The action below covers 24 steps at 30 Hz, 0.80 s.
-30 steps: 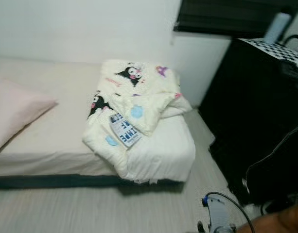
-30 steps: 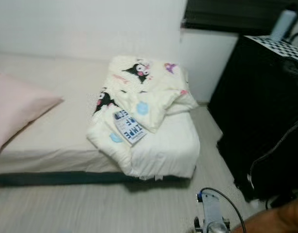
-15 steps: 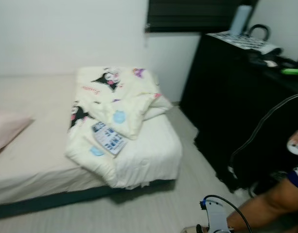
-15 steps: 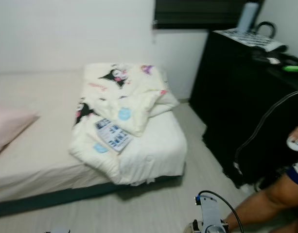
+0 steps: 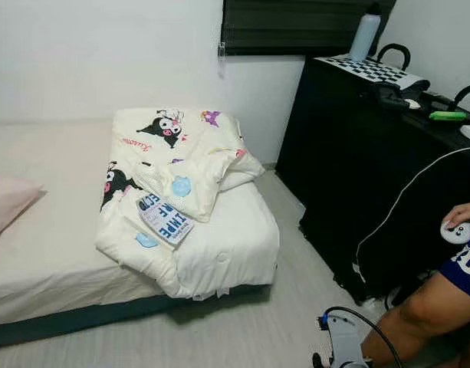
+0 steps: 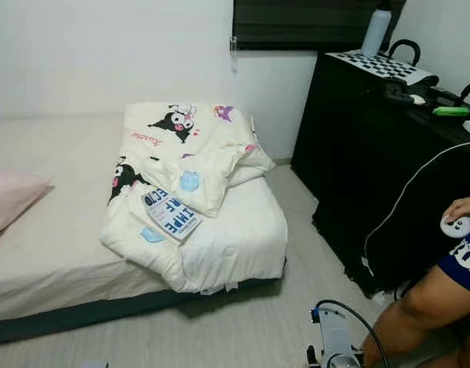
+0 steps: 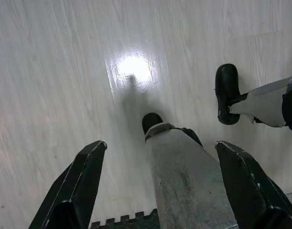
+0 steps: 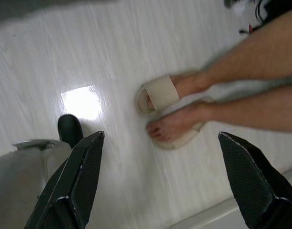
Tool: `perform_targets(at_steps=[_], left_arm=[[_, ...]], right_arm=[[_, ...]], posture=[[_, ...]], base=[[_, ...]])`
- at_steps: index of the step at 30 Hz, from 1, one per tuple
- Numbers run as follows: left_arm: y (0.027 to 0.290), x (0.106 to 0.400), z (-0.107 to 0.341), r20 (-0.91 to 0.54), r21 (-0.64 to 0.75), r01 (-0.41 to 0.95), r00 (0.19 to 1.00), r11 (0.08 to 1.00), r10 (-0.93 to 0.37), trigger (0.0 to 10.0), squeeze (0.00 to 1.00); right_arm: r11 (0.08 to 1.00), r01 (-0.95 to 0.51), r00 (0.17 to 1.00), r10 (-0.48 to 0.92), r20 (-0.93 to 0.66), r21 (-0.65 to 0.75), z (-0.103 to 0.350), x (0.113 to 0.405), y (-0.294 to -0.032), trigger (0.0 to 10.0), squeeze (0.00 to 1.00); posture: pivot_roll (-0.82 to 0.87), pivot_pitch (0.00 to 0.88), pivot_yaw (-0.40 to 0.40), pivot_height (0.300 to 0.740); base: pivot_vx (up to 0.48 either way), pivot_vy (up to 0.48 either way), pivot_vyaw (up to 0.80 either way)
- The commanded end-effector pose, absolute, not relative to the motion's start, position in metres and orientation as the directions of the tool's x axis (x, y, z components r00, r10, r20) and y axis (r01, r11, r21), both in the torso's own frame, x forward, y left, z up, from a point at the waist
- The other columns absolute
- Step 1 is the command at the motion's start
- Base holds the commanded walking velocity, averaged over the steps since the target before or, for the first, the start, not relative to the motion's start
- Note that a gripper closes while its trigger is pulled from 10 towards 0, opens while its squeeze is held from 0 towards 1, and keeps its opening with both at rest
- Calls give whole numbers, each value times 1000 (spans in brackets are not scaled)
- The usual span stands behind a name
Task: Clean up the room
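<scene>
We see the pale pink pillow (image 5: 8, 211) cut by the frame's left edge. The person's bare leg (image 5: 419, 318) runs off at right, upper body unseen. The small white object (image 5: 458, 232) in their hand is possibly a controller; too small to tell.

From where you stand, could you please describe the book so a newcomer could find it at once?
Look at the bed against the white wall, then the crumpled cartoon-print comforter at its end. The book lies flat on the comforter's near fold, the one flat white cover with big dark block letters.
</scene>
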State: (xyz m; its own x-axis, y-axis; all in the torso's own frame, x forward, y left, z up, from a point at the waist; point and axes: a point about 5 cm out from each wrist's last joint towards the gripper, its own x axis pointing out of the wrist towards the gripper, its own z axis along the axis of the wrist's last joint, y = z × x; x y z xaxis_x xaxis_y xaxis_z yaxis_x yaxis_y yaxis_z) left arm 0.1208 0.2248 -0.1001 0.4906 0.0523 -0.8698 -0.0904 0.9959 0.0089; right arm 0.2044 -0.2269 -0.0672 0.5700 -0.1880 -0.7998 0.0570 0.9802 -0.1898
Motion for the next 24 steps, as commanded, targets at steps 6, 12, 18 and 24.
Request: perform_targets(at_steps=[6, 12, 18, 24], left_arm=[[224, 113, -103, -885, 0, -87, 463, 996, 41, 10000, 0], [227, 113, -102, -883, 2, -91, 468, 996, 45, 10000, 0], [226, 116, -101, -878, -3, -82, 478, 997, 36, 10000, 0], [227, 121, -100, -881, 14, -70, 470, 997, 46, 10000, 0]], right_arm=[[978, 75, 558, -201, -805, -192, -69, 197, -235, 10000, 0], [988, 38, 531, -148, -834, -151, -76, 189, -222, 10000, 0], [989, 88, 549, -151, -822, -123, -77, 192, -212, 10000, 0], [990, 75, 551, -140, -823, -118, -75, 198, -210, 10000, 0]], posture=[[-78, 69, -66, 740], [-78, 83, -26, 740], [-88, 84, -2, 740], [-100, 77, -2, 740]], base=[[0, 0, 0], [0, 0, -667], [0, 0, -400], [0, -327, 0]])
